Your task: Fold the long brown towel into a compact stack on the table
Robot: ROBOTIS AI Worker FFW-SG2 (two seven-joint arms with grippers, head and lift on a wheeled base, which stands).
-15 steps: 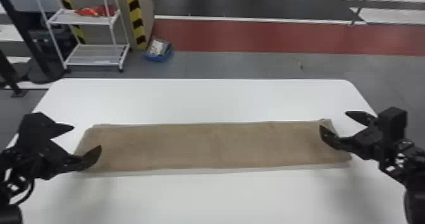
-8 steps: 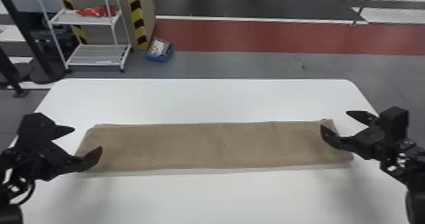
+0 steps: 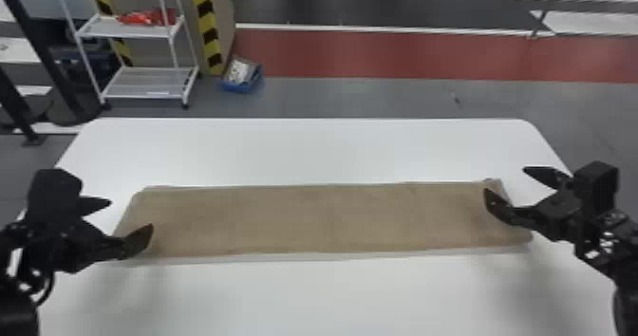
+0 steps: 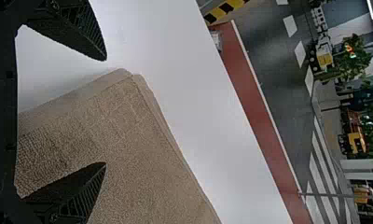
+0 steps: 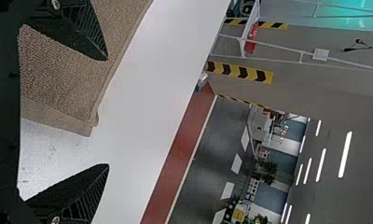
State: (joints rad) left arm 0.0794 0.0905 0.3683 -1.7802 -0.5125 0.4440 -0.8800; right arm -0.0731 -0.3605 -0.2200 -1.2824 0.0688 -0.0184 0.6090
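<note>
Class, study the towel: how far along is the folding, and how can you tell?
Apparently done: a lengthwise fold, as layered edges on the towel suggest. In hand: nothing; the left gripper and right gripper are open at its ends. Remaining: folding that long strip into a compact stack.

Rough towel (image 3: pixel 313 221), smooth table (image 3: pixel 308 150)
The towel is matt, nubby cloth; the table has a smooth, even finish.
</note>
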